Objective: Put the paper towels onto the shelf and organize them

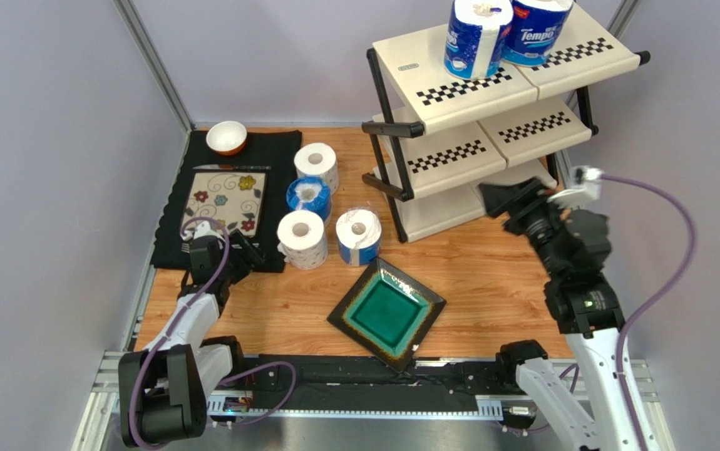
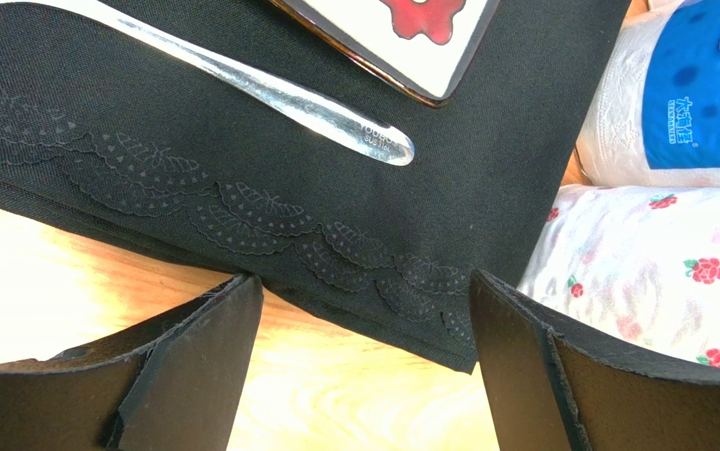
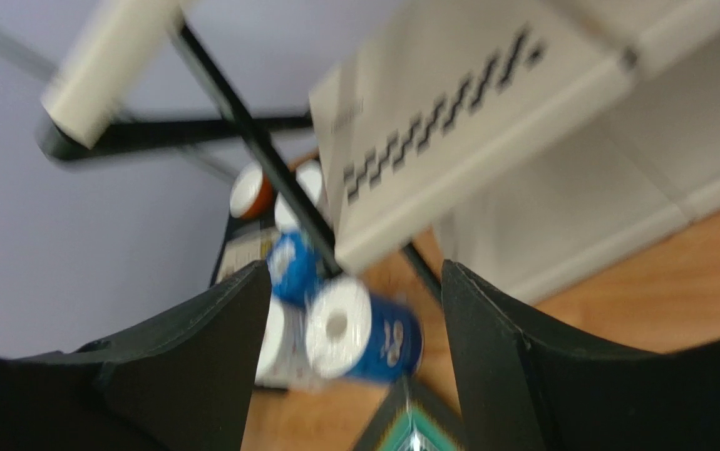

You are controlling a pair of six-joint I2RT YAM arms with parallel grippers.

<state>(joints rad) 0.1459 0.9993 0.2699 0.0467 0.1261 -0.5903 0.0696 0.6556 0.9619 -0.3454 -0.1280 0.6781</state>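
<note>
I am holding my left fingers (image 1: 202, 231) spread wide with nothing between them, low over the wooden bench (image 1: 486, 272) at the near edge of the black cloth placemat (image 1: 274, 155). In my left wrist view a shiny metal utensil handle (image 2: 317, 113) is lying on that cloth. A white roll printed with small red flowers (image 2: 655, 272) is standing just to my right, with a blue-and-white wrapped roll (image 2: 684, 103) beyond it. My right fingers (image 1: 510, 199) are gaping less wide and gripping nothing, hanging high in front of the cream three-tier plastic shelf with checkered strips (image 1: 411, 56). That wrist view is blurring, so I cannot tell finer detail there. Two blue-and-white wrapped paper towel rolls (image 1: 477, 38) are standing side by side on the top tier, touching. Four loose rolls (image 1: 309, 199) are clustering upright on the bench between the placemat and the shelf. A dark square plate with a green glazed centre (image 1: 385, 313) is lying near the front edge. A small white bowl (image 1: 226, 137) is sitting at the placemat's far edge.
</note>
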